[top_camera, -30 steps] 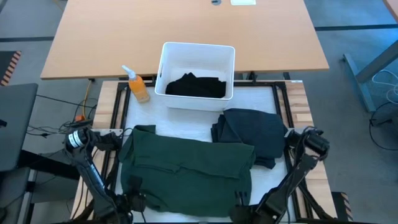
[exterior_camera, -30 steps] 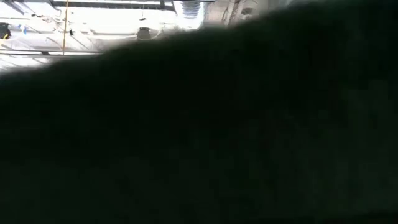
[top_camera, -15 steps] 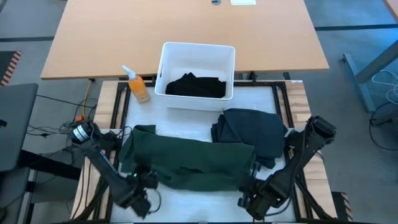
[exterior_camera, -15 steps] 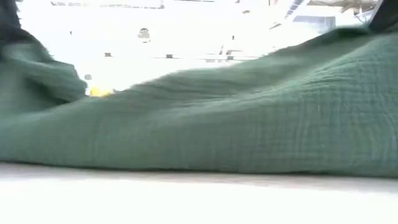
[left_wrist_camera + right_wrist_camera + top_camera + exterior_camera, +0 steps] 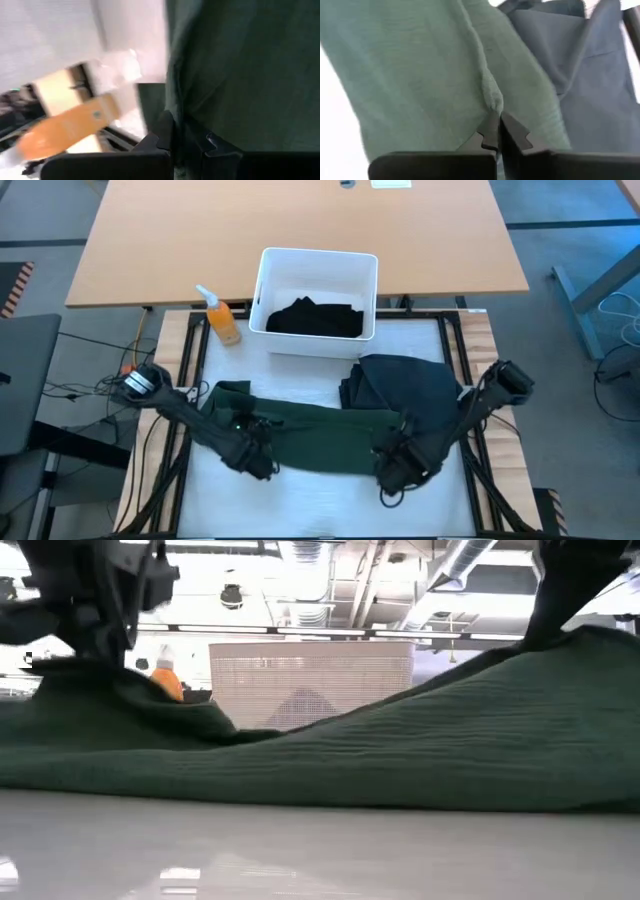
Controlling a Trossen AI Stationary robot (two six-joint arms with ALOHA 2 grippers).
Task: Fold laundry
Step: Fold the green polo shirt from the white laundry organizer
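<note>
two grippers work one garment: the dark green crinkled cloth shirt (image 5: 310,435) lies as a long band across the middle of the white worktop (image 5: 300,500), folded over on itself. left gripper (image 5: 258,460) sits at the band's near-left corner, jaws clamped shut on a pinch of the green cloth; the left wrist view shows fabric caught between the dark fingertips (image 5: 165,132). right gripper (image 5: 392,470) is at the near-right corner, jaws likewise closed on a fold of the same cloth, w/ the pinch bunched right at the fingertips (image 5: 492,131). in the low view the green cloth rises toward the right side and its hem rests on the worktop.

dark charcoal folded garment (image 5: 405,395) lies just beside the green band's right end, touching or overlapping it. black garment (image 5: 315,318) is bunched inside the white rectangular plastic bin (image 5: 318,262) at the far edge. orange spray bottle (image 5: 222,320) stands left of the bin, apart from the cloth. bare worktop shows along the near edge, below both grippers, and a strip btw the green band and the bin.
</note>
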